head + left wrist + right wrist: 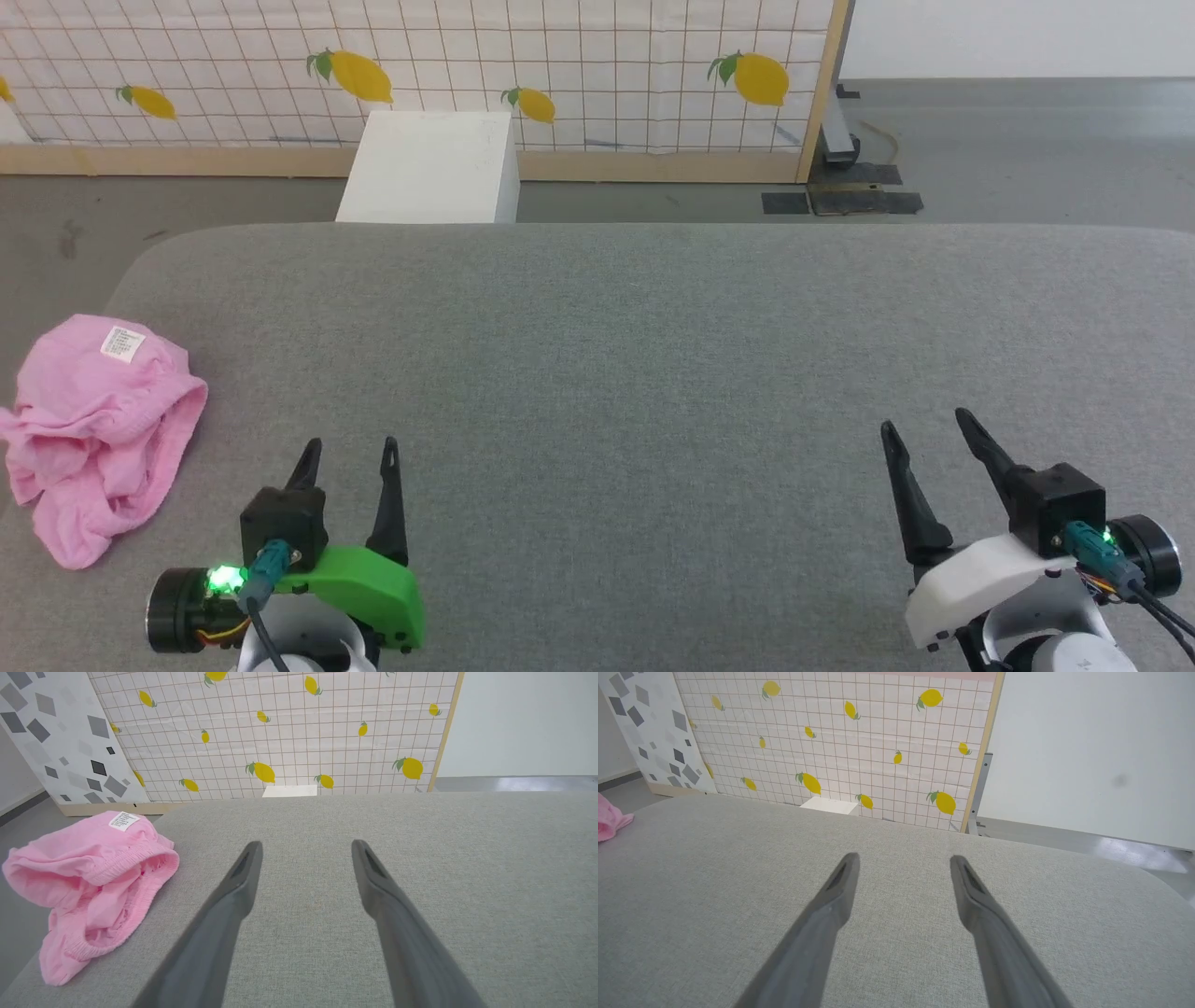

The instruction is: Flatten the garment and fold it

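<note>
The left hand (352, 442) hangs over the counter (635, 355), fingers spread wide and holding nothing. The shorts (98, 429) lie near it on its left, bunched at the counter's left edge. The heap runs near to far, with the label (122, 343) at the far end. The right hand (924, 420), also open and empty, is well apart from them, so the reach looks best made by the left arm.

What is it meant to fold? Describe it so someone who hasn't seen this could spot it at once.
Find the big grey table. Go to its left edge, past the left claw. There lies a crumpled heap of pink shorts, the only pink thing there, with a small white label on top.
</note>
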Motion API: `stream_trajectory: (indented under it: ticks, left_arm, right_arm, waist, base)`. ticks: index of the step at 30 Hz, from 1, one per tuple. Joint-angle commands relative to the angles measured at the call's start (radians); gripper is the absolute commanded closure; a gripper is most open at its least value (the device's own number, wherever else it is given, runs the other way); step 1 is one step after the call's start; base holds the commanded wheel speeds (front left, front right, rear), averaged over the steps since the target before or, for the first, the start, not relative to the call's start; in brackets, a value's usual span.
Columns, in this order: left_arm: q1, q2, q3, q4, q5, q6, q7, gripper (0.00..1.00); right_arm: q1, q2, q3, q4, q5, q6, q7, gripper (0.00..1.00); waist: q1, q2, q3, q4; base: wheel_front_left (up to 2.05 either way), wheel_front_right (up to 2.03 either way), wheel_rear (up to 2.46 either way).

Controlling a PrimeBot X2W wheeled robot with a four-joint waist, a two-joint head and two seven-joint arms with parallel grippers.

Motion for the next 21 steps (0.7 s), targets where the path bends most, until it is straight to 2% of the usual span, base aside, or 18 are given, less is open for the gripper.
stream_trajectory:
  ticks: [1,11,21]
  left_arm:
    - [-0.008,0.000,-0.006,0.008,-0.005,0.004,-0.011,0.00]
    - [-0.022,0.001,-0.018,0.029,-0.025,0.014,-0.033,0.00]
    - [-0.029,0.004,-0.018,0.033,-0.046,0.026,-0.055,0.00]
  right_arm:
    - [-0.001,0.000,-0.003,0.002,0.002,0.000,-0.009,0.00]
    - [-0.003,0.000,-0.008,0.005,0.003,0.000,-0.026,0.00]
    - [-0.002,0.000,-0.007,0.008,0.007,0.000,-0.037,0.00]
  waist:
    - [0.0000,0.0000,0.000,0.003]
    - [0.0000,0.0000,0.004,0.046]
    - [0.0000,0.0000,0.006,0.122]
  base:
    - [0.00,0.00,0.00]
    - [0.00,0.00,0.00]
    - [0.00,0.00,0.00]
